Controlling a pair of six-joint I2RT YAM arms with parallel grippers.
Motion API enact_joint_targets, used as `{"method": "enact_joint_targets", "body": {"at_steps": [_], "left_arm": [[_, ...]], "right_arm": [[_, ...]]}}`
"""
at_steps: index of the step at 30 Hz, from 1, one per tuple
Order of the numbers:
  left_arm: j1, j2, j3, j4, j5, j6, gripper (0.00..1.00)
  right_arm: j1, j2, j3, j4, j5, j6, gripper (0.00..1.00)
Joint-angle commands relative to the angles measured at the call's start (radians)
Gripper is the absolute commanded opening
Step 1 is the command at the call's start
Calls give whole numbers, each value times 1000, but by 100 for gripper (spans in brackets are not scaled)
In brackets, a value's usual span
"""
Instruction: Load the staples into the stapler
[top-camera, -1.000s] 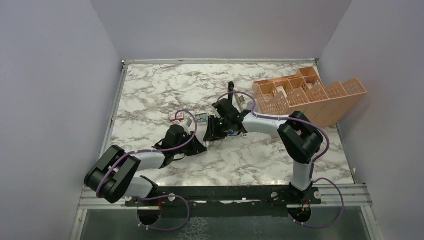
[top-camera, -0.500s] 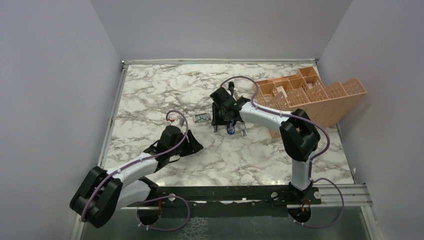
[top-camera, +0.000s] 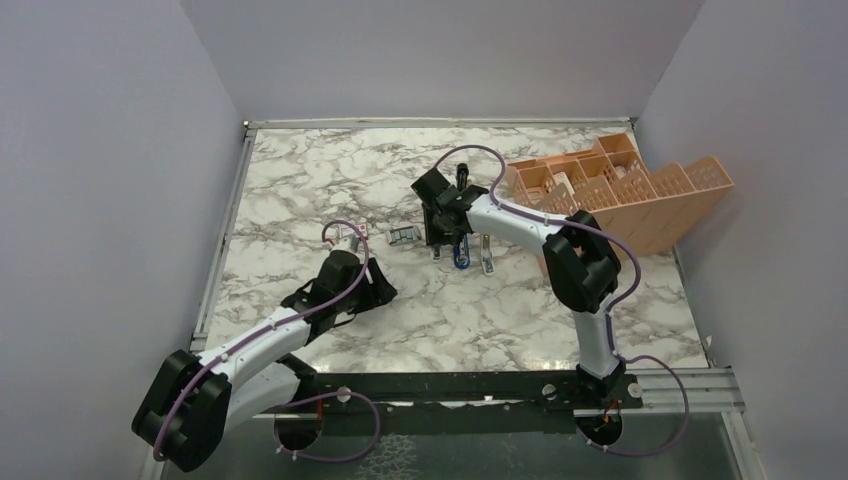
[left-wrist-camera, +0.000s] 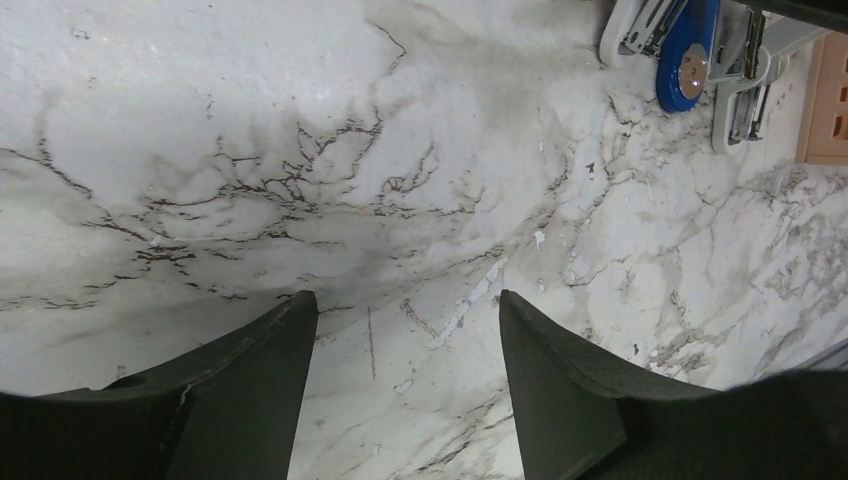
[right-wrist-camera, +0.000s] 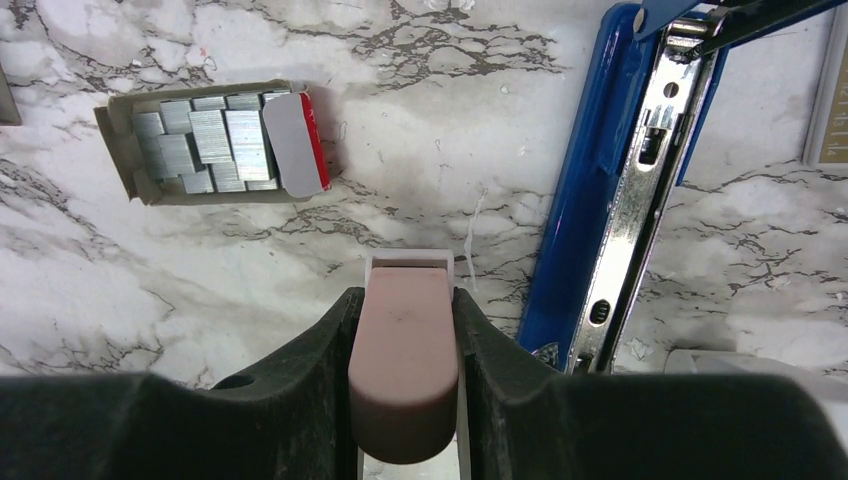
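Note:
The stapler (right-wrist-camera: 578, 210) is blue and lies opened, its bare metal channel (right-wrist-camera: 640, 180) facing up; it also shows in the top view (top-camera: 460, 252) and at the top right of the left wrist view (left-wrist-camera: 690, 50). The staples (right-wrist-camera: 205, 135) are grey strips in a small tray with a red-and-white sleeve (right-wrist-camera: 300, 145) at one end, left of the stapler (top-camera: 402, 236). My right gripper (right-wrist-camera: 405, 300) is shut on a small tan-and-white stapler (right-wrist-camera: 405, 370), low between the tray and the blue stapler. My left gripper (left-wrist-camera: 405, 300) stands open over bare marble, nearer the front left (top-camera: 375, 285).
An orange compartment basket (top-camera: 620, 190) leans at the back right. A white-and-metal piece (left-wrist-camera: 745, 90) lies just right of the stapler. Another small red-and-white box (top-camera: 350, 234) sits left of the tray, behind the left arm's cable. Side walls bound the marble table (top-camera: 300, 180).
My left gripper has opened and drawn back to the left, away from the stapler. My right gripper, still shut on the small stapler, has moved toward the far side of the table.

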Motion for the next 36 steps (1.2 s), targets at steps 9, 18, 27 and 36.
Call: {"method": "enact_joint_targets", "body": {"at_steps": [9, 18, 27, 36], "left_arm": [[12, 6, 58, -57, -63, 24, 70], [15, 6, 68, -73, -63, 30, 70], [19, 4, 95, -104, -69, 47, 71], [24, -62, 244, -236, -170, 128, 77]], "right_arm": [[-8, 81, 51, -39, 41, -24, 35], [-8, 112, 66, -40, 20, -35, 36], [-8, 96, 63, -39, 5, -52, 47], [-12, -91, -18, 6, -2, -96, 57]]}}
